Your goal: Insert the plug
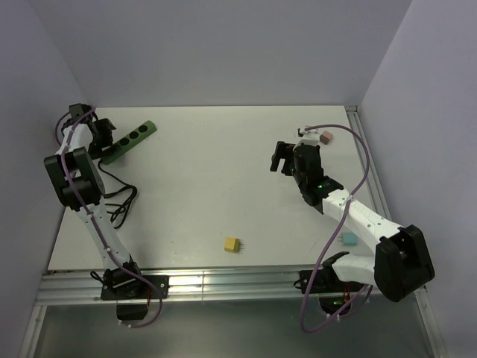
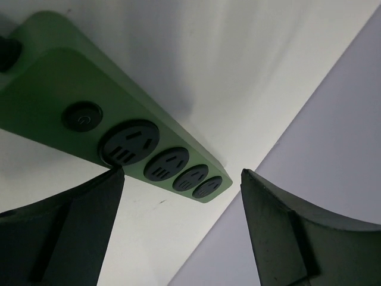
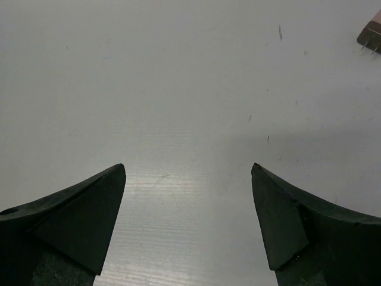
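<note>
- Currently both grippers are wide open, nothing held in either.
- Left gripper (image 1: pixel 106 140) (image 2: pixel 178 173) hovers at the cable end of the green power strip (image 1: pixel 130 140) (image 2: pixel 53 101), far-left of the table (image 1: pixel 201 186); I cannot tell if the fingers touch it.
- Strip lies flat, with a round switch (image 2: pixel 82 116) and then four sockets in a row, all unoccupied.
- Black cable (image 1: pixel 119 200) runs from the strip and loops beside the left arm.
- Right gripper (image 1: pixel 279 158) (image 3: pixel 187 170) sits over bare table, right of centre.
- Yellow plug (image 1: pixel 233 244) lies near the front edge, between the arms, well apart from both grippers.
- Pink plug (image 1: pixel 326 137) (image 3: pixel 370 37) lies at the far right, prongs visible in the wrist view.
- Light-blue plug (image 1: pixel 348 239) lies just beside the right arm.
</note>
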Motion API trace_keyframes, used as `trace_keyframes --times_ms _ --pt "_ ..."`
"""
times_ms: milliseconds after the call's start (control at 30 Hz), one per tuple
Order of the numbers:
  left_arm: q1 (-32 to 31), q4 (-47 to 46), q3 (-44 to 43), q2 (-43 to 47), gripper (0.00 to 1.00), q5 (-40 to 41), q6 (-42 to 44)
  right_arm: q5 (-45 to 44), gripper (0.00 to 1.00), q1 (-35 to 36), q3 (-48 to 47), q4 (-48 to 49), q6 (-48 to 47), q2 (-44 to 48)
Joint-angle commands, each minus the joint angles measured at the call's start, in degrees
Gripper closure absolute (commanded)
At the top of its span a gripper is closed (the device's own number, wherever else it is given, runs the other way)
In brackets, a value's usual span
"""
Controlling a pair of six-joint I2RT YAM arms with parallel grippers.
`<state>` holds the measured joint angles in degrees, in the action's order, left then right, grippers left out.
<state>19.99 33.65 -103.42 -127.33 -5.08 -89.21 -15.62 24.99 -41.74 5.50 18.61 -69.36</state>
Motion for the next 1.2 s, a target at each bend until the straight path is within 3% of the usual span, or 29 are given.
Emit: trace_keyframes --times_ms 0,267,433,533,733,833,867,933,967,1067,1167 --pt "-0.3 9.2 -3.4 -4.0 0.13 1.4 -5.2 -0.6 0.07 0.5 -2.6 2.1 0.3 0.1" --pt "-0.3 16.6 -6.5 -8.1 0.12 0.3 -7.3 -0.3 0.07 0.9 -3.1 1.5 0.4 -0.2" --pt "-0.2 25.1 -12.9 -12.7 0.11 -0.8 -7.4 -0.6 0.07 1.2 -2.4 2.0 0.5 0.7" --pt "-0.1 23.9 -11.1 -12.2 0.12 -1.1 -7.5 -0.8 0.07 1.1 -2.6 1.6 0.5 0.5" --pt "0.1 22.2 -11.6 -12.9 0.23 -2.4 -6.2 -1.2 0.07 1.1 -2.4 1.6 0.5 0.6" --pt "0.1 21.9 -12.4 -13.6 0.32 -2.0 -4.2 -1.4 0.07 1.1 -2.6 1.6 0.5 0.6" --pt "0.0 21.6 -12.1 -13.3 0.43 -2.1 -3.9 -1.5 0.07 1.1 -2.6 1.4 0.4 0.7" --pt "0.1 19.7 -10.1 -12.6 0.56 -2.5 -2.6 -1.8 0.07 1.2 -2.6 1.4 0.5 0.7" --pt "0.1 19.5 -9.4 -12.1 0.72 -2.5 -1.6 -2.0 0.07 1.2 -2.6 1.4 0.4 0.8" --pt "0.1 19.0 -7.2 -11.1 0.97 -2.4 1.0 -2.0 0.07 1.2 -2.6 1.2 0.4 1.2" --pt "-0.6 19.6 -5.3 -10.1 1.0 -2.1 4.1 -2.1 0.07 1.2 -2.6 0.9 0.5 1.8"
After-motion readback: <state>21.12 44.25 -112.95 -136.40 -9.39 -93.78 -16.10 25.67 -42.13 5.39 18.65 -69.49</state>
